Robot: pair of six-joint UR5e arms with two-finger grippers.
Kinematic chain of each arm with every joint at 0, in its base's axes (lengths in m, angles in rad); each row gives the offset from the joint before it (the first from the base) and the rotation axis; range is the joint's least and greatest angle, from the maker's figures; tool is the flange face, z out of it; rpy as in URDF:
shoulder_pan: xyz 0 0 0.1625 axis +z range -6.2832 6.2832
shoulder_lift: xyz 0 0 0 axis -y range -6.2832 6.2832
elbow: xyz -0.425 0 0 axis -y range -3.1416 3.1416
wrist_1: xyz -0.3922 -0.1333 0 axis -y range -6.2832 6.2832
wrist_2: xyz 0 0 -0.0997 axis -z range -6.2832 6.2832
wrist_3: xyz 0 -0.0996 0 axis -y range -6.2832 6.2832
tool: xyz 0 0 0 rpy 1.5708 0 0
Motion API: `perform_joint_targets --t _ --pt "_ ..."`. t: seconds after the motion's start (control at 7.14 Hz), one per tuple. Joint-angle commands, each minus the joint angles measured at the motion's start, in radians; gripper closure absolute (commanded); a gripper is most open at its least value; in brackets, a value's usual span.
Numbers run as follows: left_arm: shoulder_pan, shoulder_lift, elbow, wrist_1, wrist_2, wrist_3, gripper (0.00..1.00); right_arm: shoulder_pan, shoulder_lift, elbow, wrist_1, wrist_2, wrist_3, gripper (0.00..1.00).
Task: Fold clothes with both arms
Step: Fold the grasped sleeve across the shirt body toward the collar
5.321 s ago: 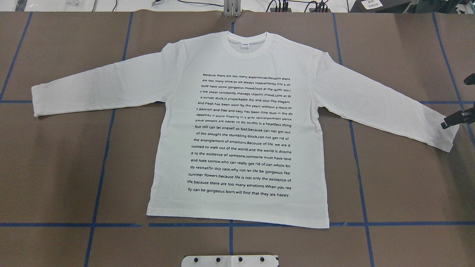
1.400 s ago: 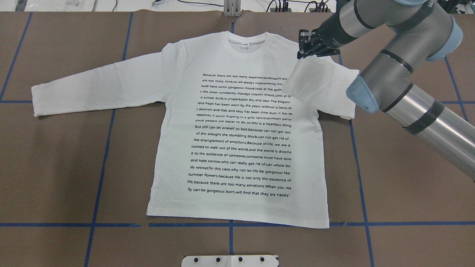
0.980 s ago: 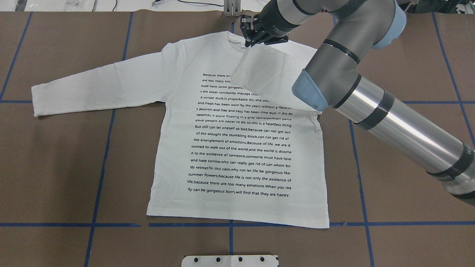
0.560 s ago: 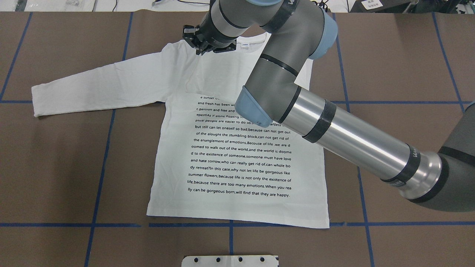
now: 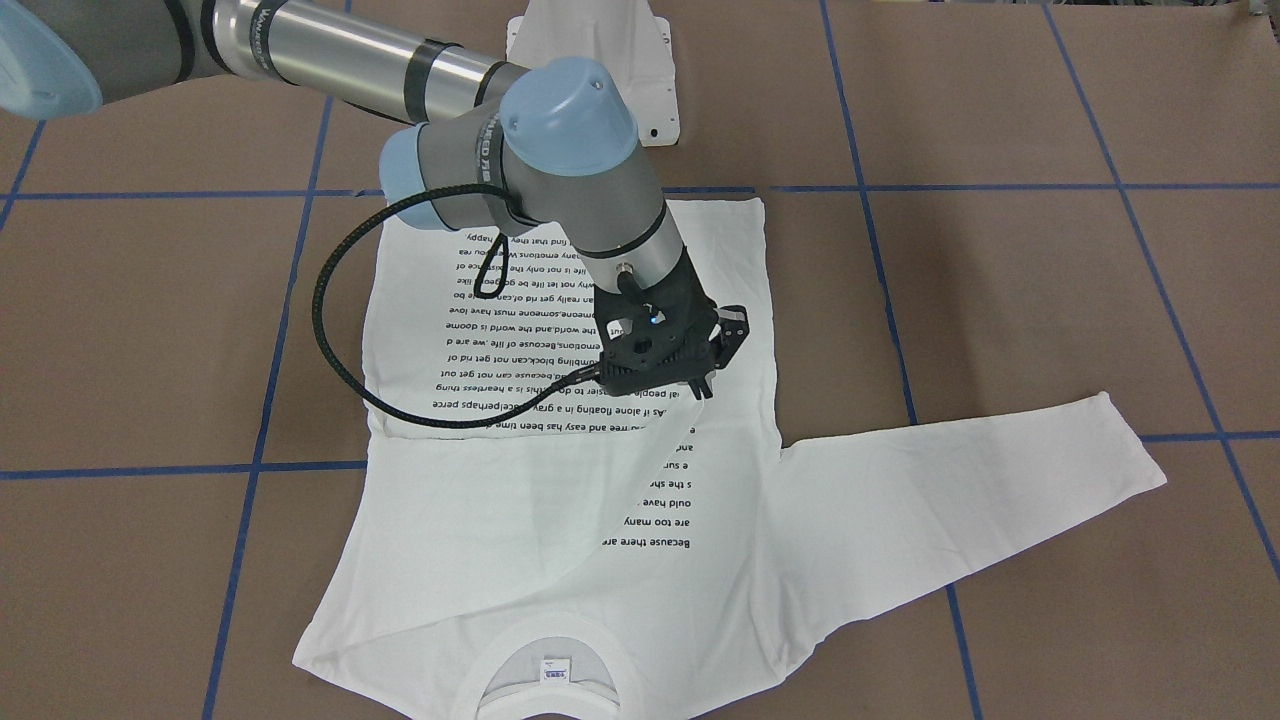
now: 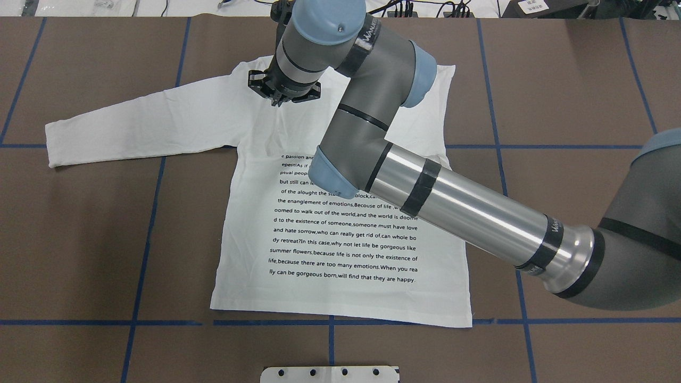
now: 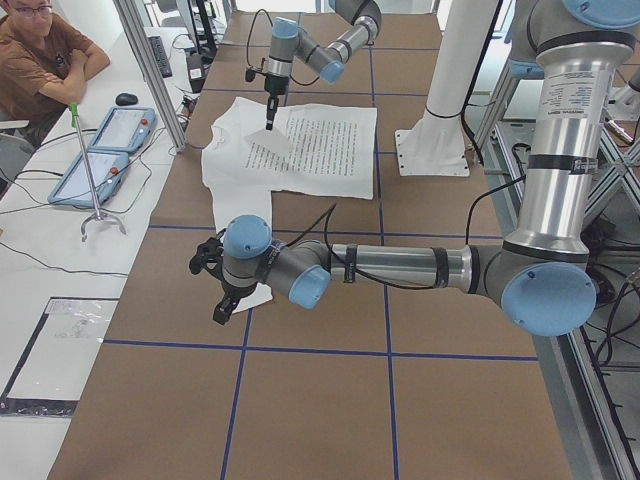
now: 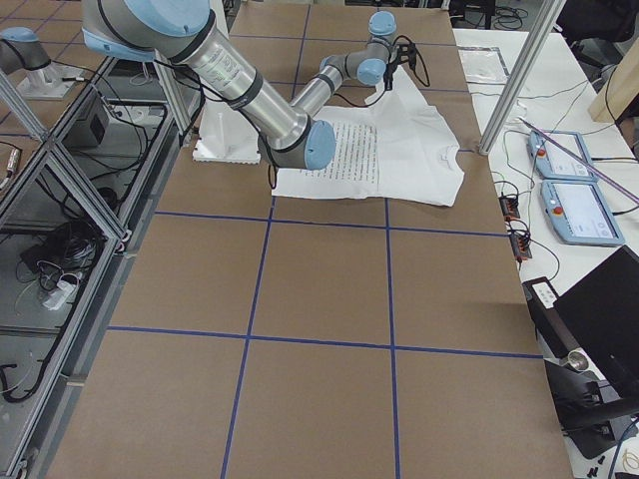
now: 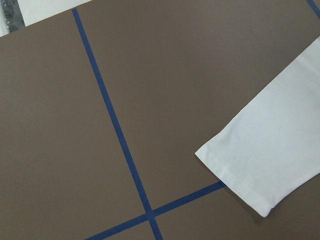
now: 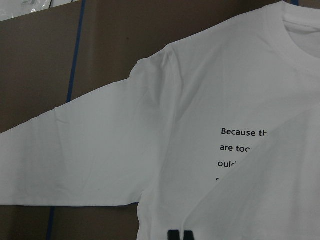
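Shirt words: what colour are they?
Black words on a white shirt; the overhead view shows them best.

My flat brown table [image 6: 585,80], gridded with blue tape lines [image 6: 80,322], carries a white long-sleeved T-shirt [image 6: 247,234], black lettering facing up.

From overhead, the right arm [image 6: 457,207] covers upper printed lines of the T-shirt [image 6: 340,299].

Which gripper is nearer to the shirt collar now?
Right. The right gripper hangs over the shirt, a little way from the collar; the left gripper is far off, by the left cuff.
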Motion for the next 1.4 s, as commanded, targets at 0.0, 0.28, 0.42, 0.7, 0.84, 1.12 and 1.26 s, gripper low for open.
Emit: perform_joint_targets --t 0.0,0.28,0.42,0.7,0.84,1.12,1.26 --pt "0.0 0.0 -0.004 0.0 0.002 0.0 0.0 -0.001 0.127 -0.262 0.074 -0.087 -0.023 1.0" --pt "0.0 -0.003 -0.004 0.0 0.002 0.0 0.0 -0.033 0.166 -0.364 0.176 -0.178 -0.055 0.64" --pt "0.0 -0.005 -0.007 0.0 0.002 -0.002 0.0 -0.056 0.166 -0.366 0.187 -0.23 -0.055 0.02" --pt "0.0 -0.006 -0.007 0.0 0.002 -0.002 0.0 -0.064 0.17 -0.366 0.208 -0.234 -0.053 0.01" --pt "0.0 -0.008 -0.007 0.0 0.002 -0.031 0.0 -0.064 0.172 -0.364 0.208 -0.234 -0.052 0.01" --pt "0.062 -0.023 -0.006 -0.04 0.009 -0.205 0.0 -0.058 0.141 -0.326 0.185 -0.221 -0.04 0.01" --pt "0.124 -0.023 -0.001 -0.054 0.014 -0.307 0.0 -0.041 0.076 -0.2 0.094 -0.188 -0.041 0.01"
